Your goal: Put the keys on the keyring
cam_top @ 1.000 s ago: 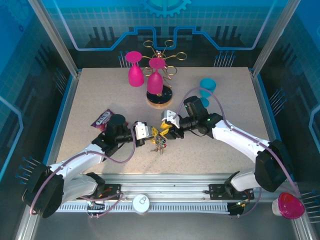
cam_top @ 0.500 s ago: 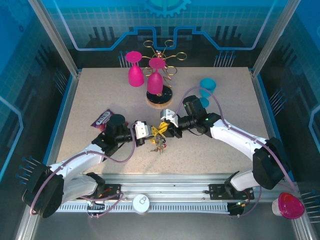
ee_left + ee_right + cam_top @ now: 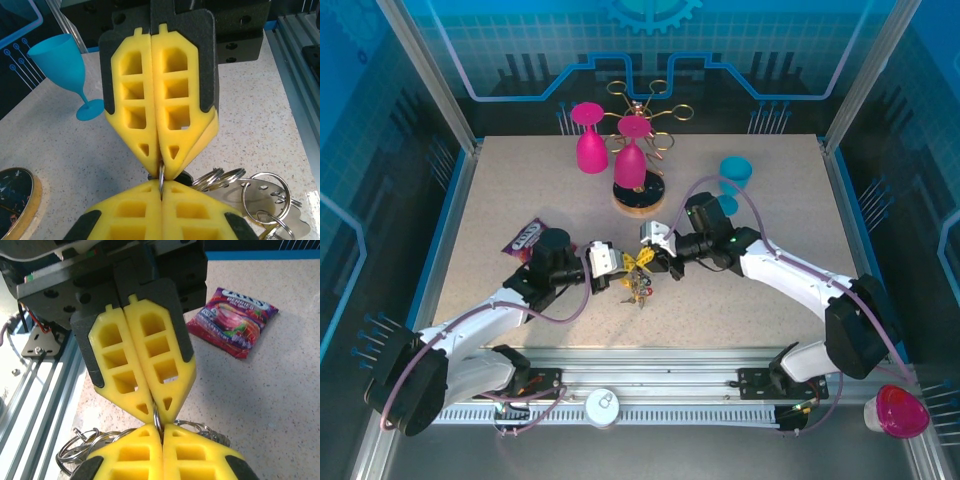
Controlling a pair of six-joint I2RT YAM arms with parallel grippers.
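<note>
My two end effectors meet tip to tip near the middle of the table, a bit closer to the near edge. The left end effector (image 3: 161,192) is squeezed nearly shut, and its yellow fingers (image 3: 135,212) pinch the thin grey wire of the keyring (image 3: 161,175). The right end effector (image 3: 159,432) is also squeezed tight on that same wire, coming from the other side. The wire runs straight between the two sets of tips.

The keys (image 3: 260,200) hang in a silver bunch with small rings, just beside the pinched spot, on the side nearer the near edge. They hang clear of the table (image 3: 520,180).

Toward the far edge, the round wooden base (image 3: 640,198) of the gold wire rack (image 3: 650,100) sits closest to my end effectors. One pink glass (image 3: 631,155) is on that rack. Another pink glass (image 3: 590,140) hangs upside down on the rack's left side. A blue glass (image 3: 735,172) stands toward the far right corner, behind the right arm. A purple snack bag (image 3: 232,322) lies flat beside the left arm, toward the left edge.
</note>
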